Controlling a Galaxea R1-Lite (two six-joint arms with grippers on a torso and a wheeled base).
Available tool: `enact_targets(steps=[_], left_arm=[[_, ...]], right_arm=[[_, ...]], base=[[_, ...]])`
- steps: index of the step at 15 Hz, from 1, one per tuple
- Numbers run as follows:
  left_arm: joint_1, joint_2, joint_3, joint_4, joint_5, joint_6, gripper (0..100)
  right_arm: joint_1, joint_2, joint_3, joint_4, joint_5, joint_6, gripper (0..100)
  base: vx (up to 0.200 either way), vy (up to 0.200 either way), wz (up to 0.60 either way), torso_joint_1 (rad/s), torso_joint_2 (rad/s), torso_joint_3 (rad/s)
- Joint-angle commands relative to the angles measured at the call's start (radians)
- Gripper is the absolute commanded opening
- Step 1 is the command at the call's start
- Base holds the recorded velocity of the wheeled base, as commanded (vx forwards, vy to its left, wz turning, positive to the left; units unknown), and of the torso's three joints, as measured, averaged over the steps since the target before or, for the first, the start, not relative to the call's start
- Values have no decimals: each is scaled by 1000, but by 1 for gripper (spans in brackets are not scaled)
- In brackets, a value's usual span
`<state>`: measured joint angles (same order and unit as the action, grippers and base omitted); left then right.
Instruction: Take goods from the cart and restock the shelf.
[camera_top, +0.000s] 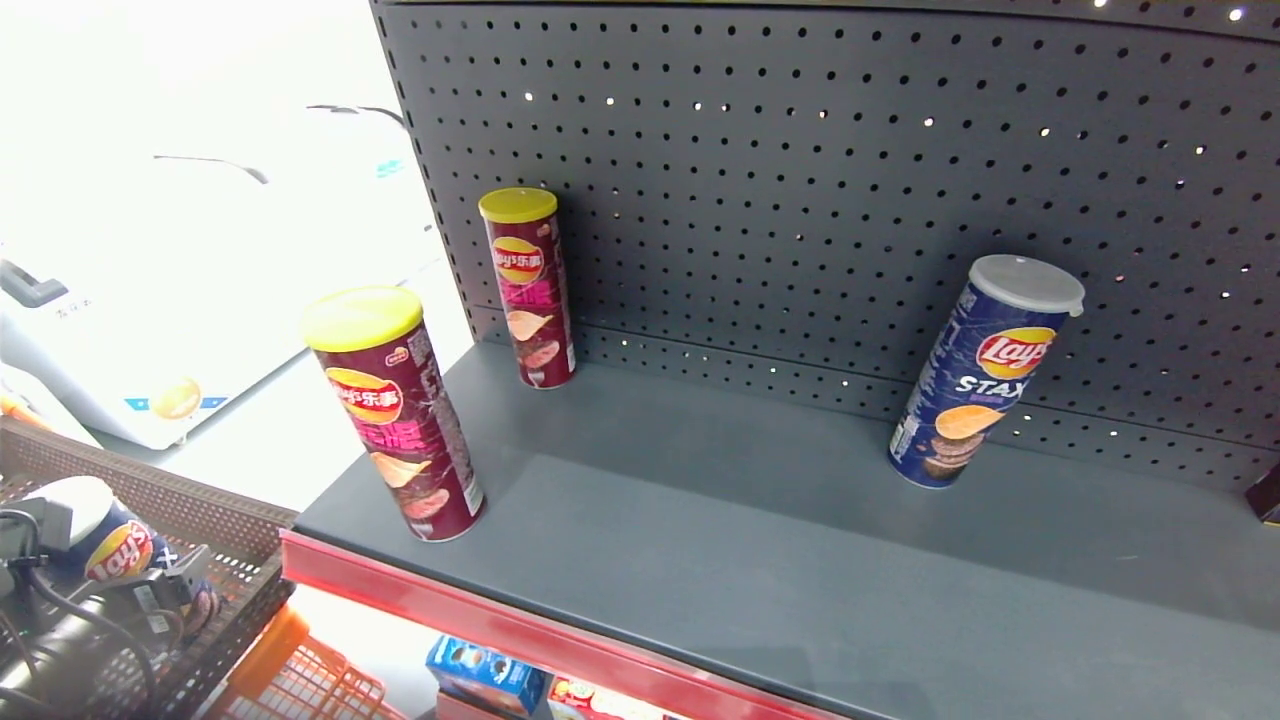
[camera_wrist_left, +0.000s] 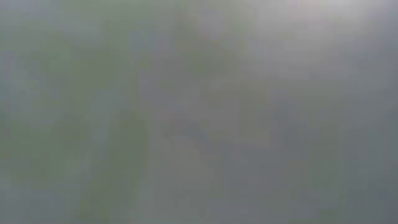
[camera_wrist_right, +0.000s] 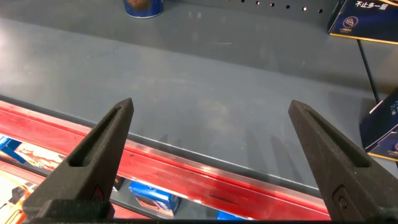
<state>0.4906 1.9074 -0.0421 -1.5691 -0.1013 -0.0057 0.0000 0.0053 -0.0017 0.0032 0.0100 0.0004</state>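
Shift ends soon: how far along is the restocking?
Done: front maroon can, back maroon can and blue can stand on the shelf. In hand: left gripper at another can in the cart. Right gripper open, empty. Remaining: shelving that can.

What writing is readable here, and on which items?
"Lay's", "STAX": blue can on the shelf.
"Lay's" plus "乐事": front maroon can, rear maroon can.
"Lay's": second blue can in the cart.
Dark box: Chinese line, too small to read surely.
Finer print on the cans: unreadable.
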Motion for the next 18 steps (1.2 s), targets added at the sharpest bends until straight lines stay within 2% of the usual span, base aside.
enact_targets(steps=[1,7,8,9,10,12,18], left_arm=[[0,-2,-5,3,-2,0,0],[-23,-96,-47,17,-6,0,0],[-35,-166,-82,55,-31,3,0],[-35,-166,-82,55,-31,3,0],[-61,-251,-101,133,-34,18,0],[-96,-340,-107,209,-35,20,0],[-233,-605,-159,534,-32,20,0]], right_arm=[[0,1,0,0,-1,0,100],[2,1,0,0,1,0,100],[0,1,0,0,1,1,100],[0,1,0,0,1,1,100],[0,1,0,0,-1,0,100],[0,1,0,0,1,0,100],[0,1,0,0,1,0,100]], base=[[0,0,0,0,0,0],[0,0,0,0,0,0],[0,0,0,0,0,0],[0,0,0,0,0,0],[0,0,0,0,0,0],[0,0,0,0,0,0],[0,0,0,0,0,0]])
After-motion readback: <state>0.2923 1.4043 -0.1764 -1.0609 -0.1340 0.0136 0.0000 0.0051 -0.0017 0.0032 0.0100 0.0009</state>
